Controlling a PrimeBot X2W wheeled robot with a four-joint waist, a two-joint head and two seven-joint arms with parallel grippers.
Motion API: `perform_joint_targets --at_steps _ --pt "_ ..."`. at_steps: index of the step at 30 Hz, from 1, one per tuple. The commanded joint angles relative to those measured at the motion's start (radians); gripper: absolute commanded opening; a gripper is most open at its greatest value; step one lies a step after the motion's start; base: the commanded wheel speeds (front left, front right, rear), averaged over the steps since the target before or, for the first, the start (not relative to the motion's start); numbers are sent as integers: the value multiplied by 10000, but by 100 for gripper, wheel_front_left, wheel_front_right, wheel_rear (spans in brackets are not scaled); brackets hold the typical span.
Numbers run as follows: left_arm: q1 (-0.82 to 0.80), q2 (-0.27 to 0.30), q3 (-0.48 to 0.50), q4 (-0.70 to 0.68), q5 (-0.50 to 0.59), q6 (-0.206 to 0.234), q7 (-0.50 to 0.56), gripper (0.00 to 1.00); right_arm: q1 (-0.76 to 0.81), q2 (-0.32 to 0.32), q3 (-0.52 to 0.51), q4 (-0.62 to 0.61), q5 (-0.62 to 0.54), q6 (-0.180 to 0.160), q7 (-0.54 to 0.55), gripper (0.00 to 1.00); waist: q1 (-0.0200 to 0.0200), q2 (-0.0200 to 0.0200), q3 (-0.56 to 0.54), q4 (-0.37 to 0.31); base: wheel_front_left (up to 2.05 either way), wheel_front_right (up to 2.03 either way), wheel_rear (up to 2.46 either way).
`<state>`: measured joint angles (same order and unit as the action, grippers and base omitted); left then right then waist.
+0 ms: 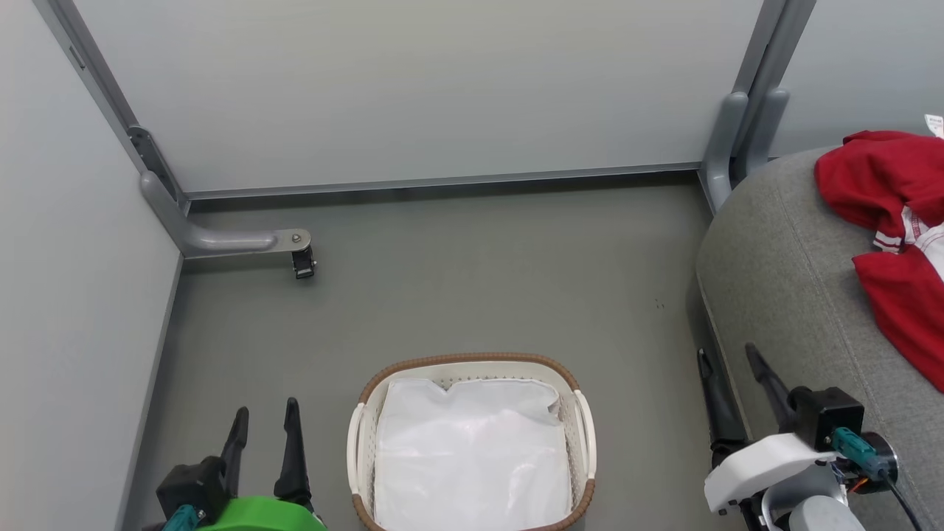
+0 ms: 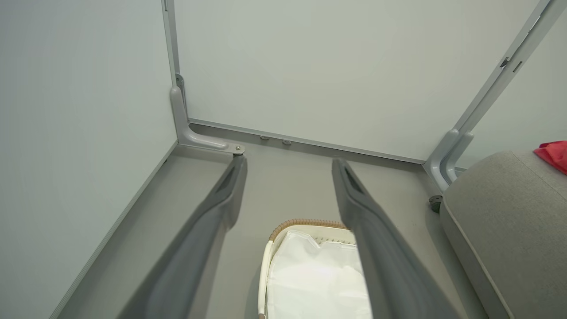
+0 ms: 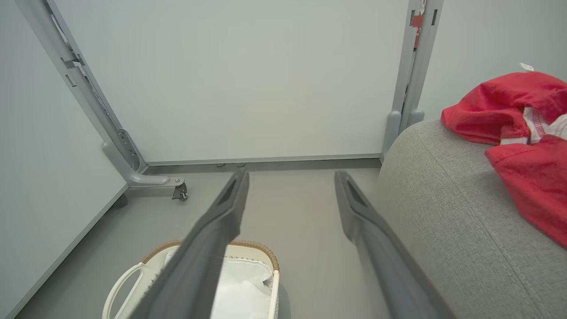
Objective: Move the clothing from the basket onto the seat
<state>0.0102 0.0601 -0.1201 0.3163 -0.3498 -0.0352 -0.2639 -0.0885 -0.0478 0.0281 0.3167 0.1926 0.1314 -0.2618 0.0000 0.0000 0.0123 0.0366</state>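
Note:
The red clothing (image 1: 892,243) with white panels and striped trim lies crumpled on the grey seat (image 1: 782,280) at the right; the same clothing (image 3: 518,133) lies on the seat (image 3: 443,212) in the right wrist view. On the floor at the bottom centre stands the white basket (image 1: 582,420) with its brown rim, and inside it I see just a plain white liner cloth (image 1: 472,457). My left gripper (image 1: 265,417) is open at the basket's left, holding nothing. My right gripper (image 1: 730,354) is open beside the seat's front edge, holding nothing.
Pale partition walls (image 1: 413,88) close the floor (image 1: 479,280) at the back and left. A grey metal foot with a small castor (image 1: 302,262) juts out at the back left. Another grey post foot (image 1: 726,140) stands by the seat's back corner.

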Motion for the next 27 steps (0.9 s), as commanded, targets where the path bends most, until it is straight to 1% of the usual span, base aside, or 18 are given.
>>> perform_joint_targets --at_steps 1,4,11,27 --pt "4 -4 -2 56 -21 -3 10 0 3 11 -3 50 16 -2 9 0 0 0 0 0 0 0 0" --pt "12 -41 -12 297 -166 -12 56 0 94 53 -18 274 168 -2 75 0 0 0 -1 -2 0 0 0" --pt "-137 -46 263 194 -1521 -116 477 0 46 43 -184 167 1703 -3 490 0 0 0 -7 -25 0 0 0" --pt "-389 -55 701 -21 -3886 -301 1166 0 -6 24 -434 -58 4363 -4 1167 0 0 0 -18 -71 0 0 0"
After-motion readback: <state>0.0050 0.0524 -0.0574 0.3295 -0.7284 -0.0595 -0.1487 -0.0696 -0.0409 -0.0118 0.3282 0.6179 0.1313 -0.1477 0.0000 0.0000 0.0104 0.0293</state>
